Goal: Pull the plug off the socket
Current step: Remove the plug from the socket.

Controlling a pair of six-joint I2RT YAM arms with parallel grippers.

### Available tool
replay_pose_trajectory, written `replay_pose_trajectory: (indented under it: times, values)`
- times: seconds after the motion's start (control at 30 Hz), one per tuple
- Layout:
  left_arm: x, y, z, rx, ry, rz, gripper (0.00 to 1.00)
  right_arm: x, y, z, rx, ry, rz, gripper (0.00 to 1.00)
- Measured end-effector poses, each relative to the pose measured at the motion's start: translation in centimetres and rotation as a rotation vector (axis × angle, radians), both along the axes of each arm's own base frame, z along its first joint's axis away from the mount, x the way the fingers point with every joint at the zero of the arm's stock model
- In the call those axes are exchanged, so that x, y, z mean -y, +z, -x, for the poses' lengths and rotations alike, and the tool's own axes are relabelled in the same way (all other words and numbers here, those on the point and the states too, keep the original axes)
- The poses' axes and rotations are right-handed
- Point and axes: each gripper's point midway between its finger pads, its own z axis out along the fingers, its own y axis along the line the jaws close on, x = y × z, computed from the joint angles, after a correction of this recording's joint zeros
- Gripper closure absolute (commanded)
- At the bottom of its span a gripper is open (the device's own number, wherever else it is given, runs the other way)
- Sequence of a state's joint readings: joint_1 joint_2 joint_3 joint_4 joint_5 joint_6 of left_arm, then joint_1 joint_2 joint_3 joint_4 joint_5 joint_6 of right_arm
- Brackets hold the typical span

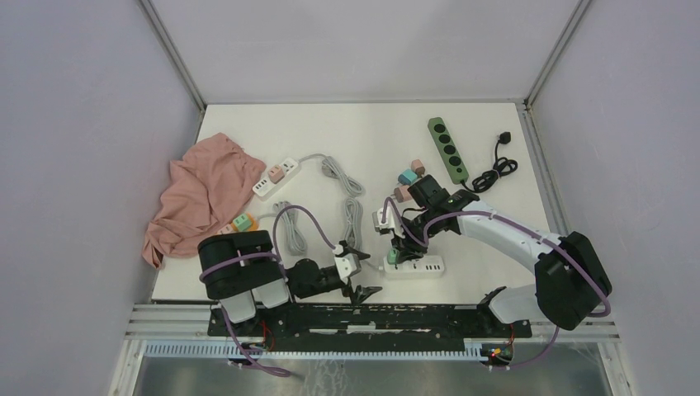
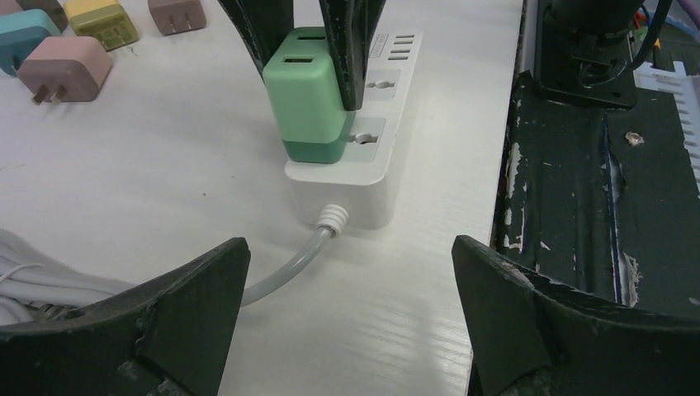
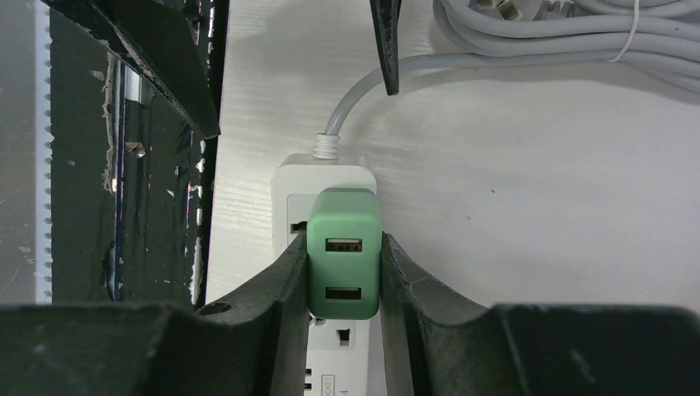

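Note:
The plug (image 3: 344,264) is a green two-port block seated in the end outlet of the white socket strip (image 3: 326,175), which lies near the table's front edge (image 1: 421,266). My right gripper (image 3: 343,241) is shut on the plug, one finger pressed on each side. In the left wrist view its dark fingers (image 2: 351,49) reach down over the plug (image 2: 307,103), which still sits on the strip (image 2: 363,169). My left gripper (image 2: 351,243) is open and holds nothing. It hovers low over the table, just short of the strip's cable end (image 1: 363,289).
A pink cloth (image 1: 202,194) lies at the left, next to another white strip (image 1: 276,177). Coiled grey cables (image 1: 351,206) lie mid-table. Loose coloured plugs (image 1: 409,177) and a green power strip (image 1: 446,148) lie behind. A black rail (image 1: 371,318) borders the front edge.

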State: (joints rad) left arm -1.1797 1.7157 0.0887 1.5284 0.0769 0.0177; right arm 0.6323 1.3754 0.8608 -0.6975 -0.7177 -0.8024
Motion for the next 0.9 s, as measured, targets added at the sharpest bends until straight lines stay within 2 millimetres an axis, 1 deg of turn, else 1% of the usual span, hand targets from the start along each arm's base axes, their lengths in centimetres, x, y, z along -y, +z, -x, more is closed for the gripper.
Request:
replay_pose_trajectory:
  times: [0.13, 0.4, 0.57, 0.67, 0.7, 0.83, 0.87, 0.9]
  values:
    - [0.4, -0.3, 0.1, 0.015, -0.006, -0.014, 0.02, 0.0, 0.1, 0.0, 0.002, 0.006, -0.008, 1.0]
    - [1.3, -1.0, -0.5, 0.024, 0.002, -0.029, 0.02, -0.2, 0.2, 0.1, 0.003, 0.02, -0.024, 1.0]
    - [2.3, -0.9, -0.8, 0.027, 0.002, -0.022, 0.06, -0.4, 0.5, 0.3, 0.001, 0.037, -0.048, 1.0]
    - [2.9, -1.0, -1.1, 0.028, 0.003, -0.019, 0.14, -0.5, 0.7, 0.4, 0.004, 0.042, -0.057, 1.0]
    - [3.0, -1.0, -1.1, 0.028, 0.003, -0.019, 0.2, -0.6, 0.8, 0.4, 0.004, 0.044, -0.061, 1.0]
    - [3.5, -1.2, -1.3, 0.028, 0.004, -0.018, 0.38, -0.6, 0.9, 0.6, 0.0, 0.052, -0.069, 1.0]
    - [3.6, -1.2, -1.3, 0.027, 0.002, -0.02, 0.43, -0.6, 0.9, 0.5, 0.004, 0.055, -0.07, 1.0]
    - [3.6, -1.3, -1.3, 0.027, 0.001, -0.021, 0.5, -0.7, 0.9, 0.5, 0.008, 0.058, -0.074, 1.0]
